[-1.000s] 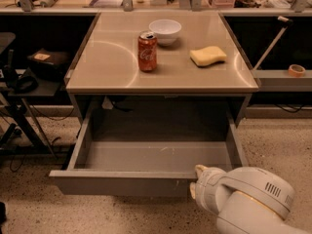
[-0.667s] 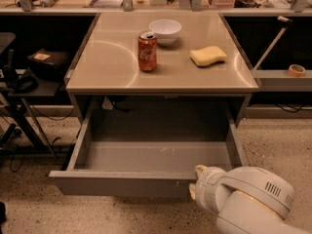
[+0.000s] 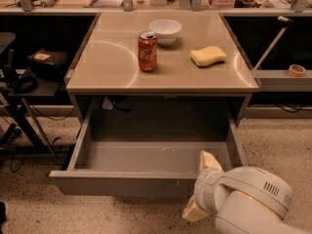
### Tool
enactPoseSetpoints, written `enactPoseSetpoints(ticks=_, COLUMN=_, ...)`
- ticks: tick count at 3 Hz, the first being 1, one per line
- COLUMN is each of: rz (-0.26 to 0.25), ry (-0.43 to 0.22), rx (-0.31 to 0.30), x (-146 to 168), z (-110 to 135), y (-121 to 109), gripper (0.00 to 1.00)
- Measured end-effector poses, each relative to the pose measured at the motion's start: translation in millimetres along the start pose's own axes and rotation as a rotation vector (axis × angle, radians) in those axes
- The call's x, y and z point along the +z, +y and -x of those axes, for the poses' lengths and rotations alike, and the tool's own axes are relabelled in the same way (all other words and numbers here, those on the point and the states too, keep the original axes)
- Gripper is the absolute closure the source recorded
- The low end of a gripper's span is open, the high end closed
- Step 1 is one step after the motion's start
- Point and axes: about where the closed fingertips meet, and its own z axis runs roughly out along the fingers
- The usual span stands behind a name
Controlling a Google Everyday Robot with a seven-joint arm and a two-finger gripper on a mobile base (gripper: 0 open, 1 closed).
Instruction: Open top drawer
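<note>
The top drawer [image 3: 146, 157] under the table stands pulled far out. It is a shallow grey tray with a flat front panel [image 3: 122, 184] and nothing visible inside. My gripper [image 3: 204, 179] is at the right end of the drawer front, one pale finger [image 3: 208, 160] reaching over the front lip into the tray and another [image 3: 194, 212] below the panel. The white arm [image 3: 248, 199] fills the lower right corner and hides the wrist.
On the tabletop [image 3: 112, 67] stand a red soda can [image 3: 147, 51], a white bowl [image 3: 165, 31] and a yellow sponge [image 3: 208, 56]. A dark cart [image 3: 29, 77] with cables stands at the left. A shelf with a tape roll [image 3: 295, 70] is at the right.
</note>
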Motion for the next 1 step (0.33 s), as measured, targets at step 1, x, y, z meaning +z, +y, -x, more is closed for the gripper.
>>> enactPoseSetpoints(ticks=1, rz=0.0, ry=0.0, rx=0.0, x=0.0, z=0.0, y=0.0, gripper=0.0)
